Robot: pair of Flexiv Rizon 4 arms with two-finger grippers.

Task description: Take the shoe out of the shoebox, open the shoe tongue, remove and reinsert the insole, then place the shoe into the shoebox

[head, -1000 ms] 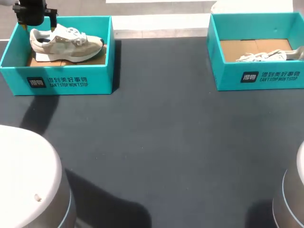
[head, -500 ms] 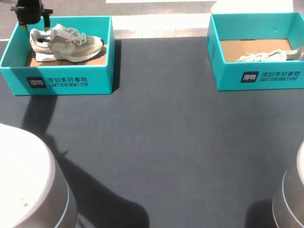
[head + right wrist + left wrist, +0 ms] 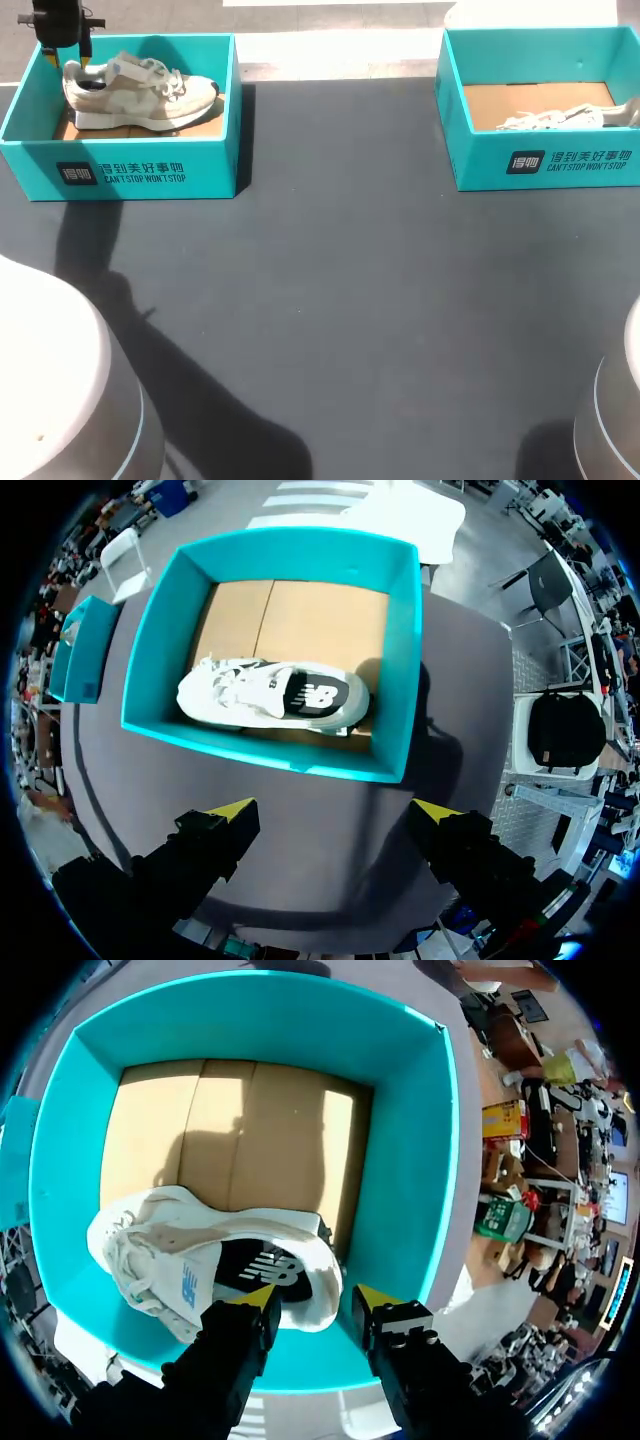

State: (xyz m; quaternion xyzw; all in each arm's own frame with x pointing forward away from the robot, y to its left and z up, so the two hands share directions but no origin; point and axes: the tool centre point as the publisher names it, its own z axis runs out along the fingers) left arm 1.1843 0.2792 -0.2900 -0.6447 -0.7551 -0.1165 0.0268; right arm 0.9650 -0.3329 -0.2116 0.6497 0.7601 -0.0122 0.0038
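Note:
A white and beige shoe [image 3: 140, 90] [image 3: 200, 1250] sits upright in the teal shoebox [image 3: 130, 170] [image 3: 400, 1160] at the table's far left. My left gripper [image 3: 65, 55] [image 3: 317, 1300] hangs over the shoe's heel end. One finger is over the black insole and the other is outside the heel. The heel wall sits between them, and a thin gap shows beside the outer finger, so the gripper is only partly closed. My right gripper [image 3: 335, 815] stands wide open above the dark table, in front of a second teal shoebox [image 3: 540, 160] [image 3: 400, 660] that holds a white shoe [image 3: 560, 117] [image 3: 270, 695].
The two shoeboxes sit at the far left and far right of the dark grey table [image 3: 340, 300]. Each has a brown cardboard floor. The arms' pale round bases [image 3: 50, 380] rise at the near corners.
My left gripper's fingers have narrowed around the shoe's heel and it has shifted a little toward the far left corner. The shoe has not moved in its box. The right gripper has not moved.

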